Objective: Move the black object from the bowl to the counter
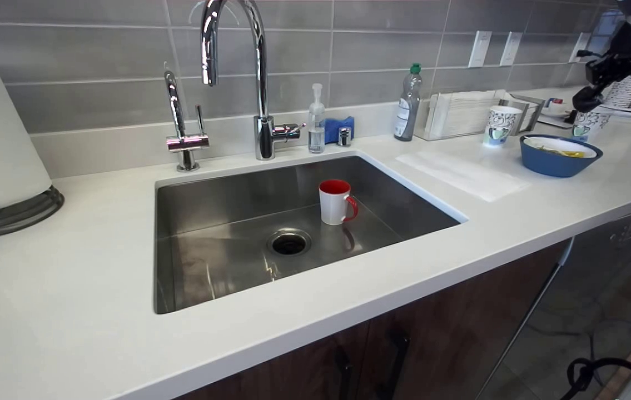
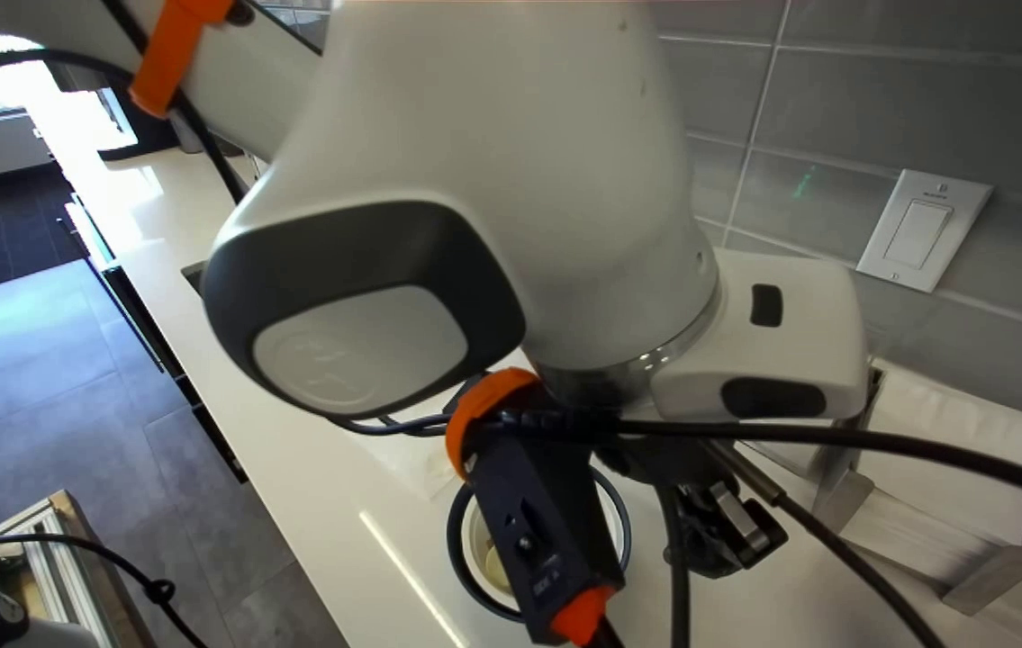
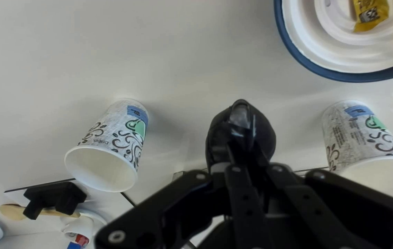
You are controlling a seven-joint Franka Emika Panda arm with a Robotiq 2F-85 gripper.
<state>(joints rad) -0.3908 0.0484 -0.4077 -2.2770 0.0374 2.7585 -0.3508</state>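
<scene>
Your pincer (image 3: 240, 135) hangs over the counter (image 3: 168, 65), between two cups (image 3: 115, 138) in the wrist view, with the bowl (image 3: 350, 77) near it, up and to its right, a packet (image 3: 371, 15) inside. Its end shows as one glossy black mass: it is clenched, but you cannot tell whether it is grasping the black object, whose place is unclear.

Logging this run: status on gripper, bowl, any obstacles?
Gripper shut, any hold unclear. Bowl holds yellow packet; no black object made out inside. Paper cups either side in wrist view, possible snag.
</scene>
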